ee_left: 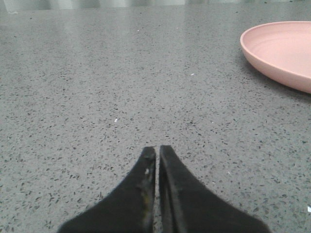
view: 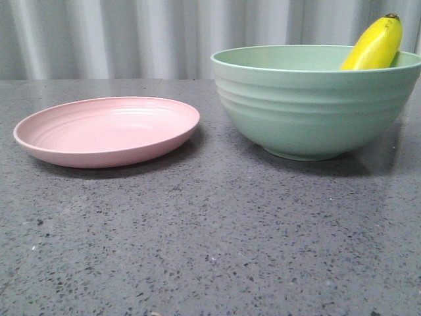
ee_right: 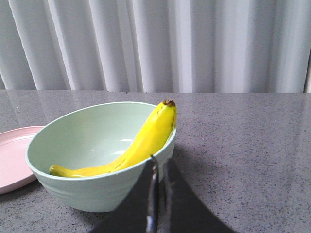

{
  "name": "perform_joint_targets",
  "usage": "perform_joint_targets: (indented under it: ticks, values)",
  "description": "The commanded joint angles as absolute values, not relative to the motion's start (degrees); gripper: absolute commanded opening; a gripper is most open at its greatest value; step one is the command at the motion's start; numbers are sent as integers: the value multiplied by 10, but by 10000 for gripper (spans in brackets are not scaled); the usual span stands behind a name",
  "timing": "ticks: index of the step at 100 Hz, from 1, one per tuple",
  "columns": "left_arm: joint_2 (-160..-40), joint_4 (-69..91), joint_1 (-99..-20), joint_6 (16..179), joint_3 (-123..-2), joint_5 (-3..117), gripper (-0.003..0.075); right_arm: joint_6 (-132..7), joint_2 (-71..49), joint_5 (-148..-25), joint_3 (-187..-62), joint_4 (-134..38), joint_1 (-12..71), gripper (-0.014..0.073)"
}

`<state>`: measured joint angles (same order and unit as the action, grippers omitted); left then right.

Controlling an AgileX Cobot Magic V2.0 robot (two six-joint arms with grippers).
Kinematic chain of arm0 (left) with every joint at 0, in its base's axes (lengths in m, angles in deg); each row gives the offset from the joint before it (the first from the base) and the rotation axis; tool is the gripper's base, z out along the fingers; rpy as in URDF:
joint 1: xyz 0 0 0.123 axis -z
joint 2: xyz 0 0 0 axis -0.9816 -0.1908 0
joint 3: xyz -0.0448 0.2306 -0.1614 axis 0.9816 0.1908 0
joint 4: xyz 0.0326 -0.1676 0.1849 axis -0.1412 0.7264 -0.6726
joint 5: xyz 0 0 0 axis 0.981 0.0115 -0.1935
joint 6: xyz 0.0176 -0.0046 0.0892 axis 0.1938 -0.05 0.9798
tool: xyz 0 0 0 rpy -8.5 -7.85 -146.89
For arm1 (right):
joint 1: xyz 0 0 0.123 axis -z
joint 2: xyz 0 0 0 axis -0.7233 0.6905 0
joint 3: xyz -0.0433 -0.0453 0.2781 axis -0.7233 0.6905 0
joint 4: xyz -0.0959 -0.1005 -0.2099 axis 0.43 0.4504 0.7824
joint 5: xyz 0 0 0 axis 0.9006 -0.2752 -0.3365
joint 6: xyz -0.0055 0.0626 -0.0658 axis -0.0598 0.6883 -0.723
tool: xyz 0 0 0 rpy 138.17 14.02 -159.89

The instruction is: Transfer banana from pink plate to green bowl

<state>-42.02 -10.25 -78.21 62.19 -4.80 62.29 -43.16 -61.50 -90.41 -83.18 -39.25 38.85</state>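
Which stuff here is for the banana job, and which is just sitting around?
For the job:
- banana, already lying in the bowl, dark tip poking over the rim
- green bowl
- pink plate, nothing on it

Just there:
- speckled grey table
- white curtain behind
Nothing else is lying about.

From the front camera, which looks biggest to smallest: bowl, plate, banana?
1. Green bowl, widest and tallest.
2. Pink plate, nearly as wide but flat.
3. Banana: only its end shows above the rim, so its real size is hidden here.
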Motion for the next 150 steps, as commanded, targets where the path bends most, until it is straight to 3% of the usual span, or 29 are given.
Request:
perform_joint_targets:
  ticks: [1, 22, 69, 87, 103, 150]
  values:
    - [-405, -102, -784, 621, -42, 586, -20, -436, -610, -861, -845, -388, 391, -68]
    - [-405, -102, -784, 621, -42, 586, -20, -436, -622, -834, -811, -388, 405, -68]
    - [-405, -101, -784, 621, -42, 585, -20, -436, -712, -696, -617, -388, 527, -68]
    - [-405, -101, -784, 621, -42, 585, -20, -436, -711, -851, -621, -385, 528, -68]
    - [-405, -101, -784, 621, -42, 585, -20, -436, -711, -912, -621, -385, 528, -68]
    - [-405, -101, -784, 621, -42, 585, -20, -436, -711, -914, -621, -385, 528, -68]
